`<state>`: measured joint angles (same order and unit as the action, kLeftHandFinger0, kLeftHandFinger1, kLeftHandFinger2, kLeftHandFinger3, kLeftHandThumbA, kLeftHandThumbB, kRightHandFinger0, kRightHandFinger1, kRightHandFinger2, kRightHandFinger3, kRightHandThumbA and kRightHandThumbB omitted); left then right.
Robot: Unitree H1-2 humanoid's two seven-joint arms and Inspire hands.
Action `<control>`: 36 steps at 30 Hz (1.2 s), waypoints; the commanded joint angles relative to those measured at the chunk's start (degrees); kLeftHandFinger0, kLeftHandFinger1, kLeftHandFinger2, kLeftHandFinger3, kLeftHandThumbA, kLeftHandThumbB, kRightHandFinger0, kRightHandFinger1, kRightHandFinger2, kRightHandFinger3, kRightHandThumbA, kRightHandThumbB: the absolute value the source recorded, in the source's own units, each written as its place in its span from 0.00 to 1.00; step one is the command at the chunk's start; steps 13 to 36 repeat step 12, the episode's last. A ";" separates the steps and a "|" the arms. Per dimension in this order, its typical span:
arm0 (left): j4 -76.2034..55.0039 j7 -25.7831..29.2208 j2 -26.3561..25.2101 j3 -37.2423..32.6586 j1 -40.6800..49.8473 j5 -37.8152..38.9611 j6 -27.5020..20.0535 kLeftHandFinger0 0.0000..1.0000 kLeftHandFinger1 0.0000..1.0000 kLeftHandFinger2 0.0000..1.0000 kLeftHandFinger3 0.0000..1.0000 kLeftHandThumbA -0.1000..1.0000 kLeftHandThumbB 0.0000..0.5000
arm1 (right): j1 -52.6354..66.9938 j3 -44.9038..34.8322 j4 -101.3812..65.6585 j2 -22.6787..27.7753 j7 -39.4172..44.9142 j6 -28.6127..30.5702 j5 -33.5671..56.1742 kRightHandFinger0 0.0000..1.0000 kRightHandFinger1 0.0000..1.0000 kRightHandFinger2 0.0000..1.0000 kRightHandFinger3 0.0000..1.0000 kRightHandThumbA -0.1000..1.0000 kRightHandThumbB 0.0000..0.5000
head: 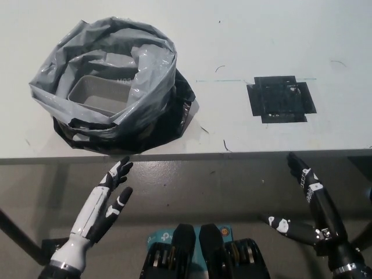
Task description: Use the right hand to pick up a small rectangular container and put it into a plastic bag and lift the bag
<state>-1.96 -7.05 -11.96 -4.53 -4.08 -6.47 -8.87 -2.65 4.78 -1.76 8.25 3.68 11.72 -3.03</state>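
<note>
Your right hand (311,203) hangs at the lower right, below the near table edge and off the tabletop, fingers spread apart and holding nothing; one finger points up toward the edge, another sticks out to the side. Your left hand (107,197) sits at the lower left, also below the edge, fingers apart and empty, fingertips pointing up toward the bag but clear of it. Just above the left hand, the grey plastic bag (145,70) rests on the white table (244,35) near the table's front edge, its mouth wide open and its rim rolled outward, with a darker black fold of plastic bunched under and around its base. The small rectangular container (99,93) lies inside the bag, open side up, pale grey, tilted a little against the bag's inner wall; you can see its rim and part of its hollow. Well to the right of the bag, a black square marker (281,99) lies flat on the table, above your right hand. A thin green tape line (218,80) runs between bag and marker.
</note>
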 commanded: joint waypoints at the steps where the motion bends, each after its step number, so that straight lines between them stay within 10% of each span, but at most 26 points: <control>1: -2.00 -0.71 -0.85 0.12 -0.46 0.49 -2.63 1.00 1.00 1.00 1.00 0.93 0.39 | -0.99 0.26 -0.19 -0.49 -0.14 5.79 -1.22 1.00 1.00 1.00 1.00 0.96 0.63; 36: -1.88 -0.39 -1.01 0.20 -0.65 -0.27 -2.67 1.00 1.00 1.00 1.00 0.94 0.41 | -1.39 0.40 0.13 -0.57 0.46 6.69 -1.05 1.00 1.00 1.00 1.00 0.90 0.55</control>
